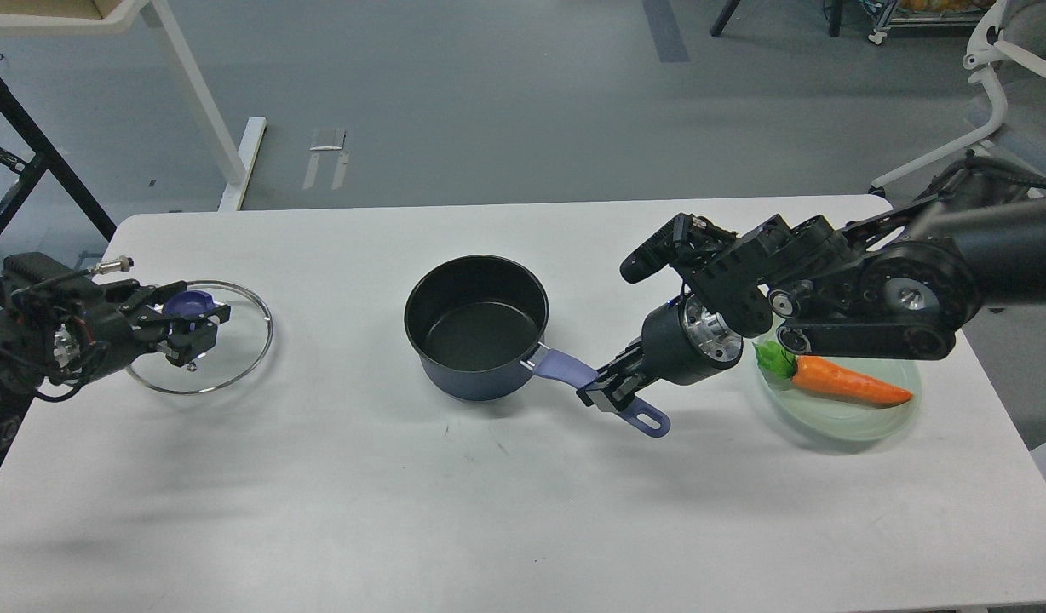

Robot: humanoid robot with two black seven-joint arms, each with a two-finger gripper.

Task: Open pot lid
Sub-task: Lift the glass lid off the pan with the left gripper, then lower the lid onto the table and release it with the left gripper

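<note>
A dark blue pot (pixel 476 328) with a black inside stands open at the table's middle, its purple handle (pixel 566 368) pointing right and toward me. My right gripper (pixel 606 393) is shut on that handle. My left gripper (pixel 191 319) is shut on the purple knob (pixel 191 301) of the glass lid (pixel 201 336), holding it at the table's left side, low over the surface. The lid is far from the pot.
A pale green plate (pixel 842 417) with a carrot (pixel 847 382) lies at the right, under my right arm. The white table (pixel 489 511) stretches across the front. A white desk leg and a black frame stand beyond the far left edge.
</note>
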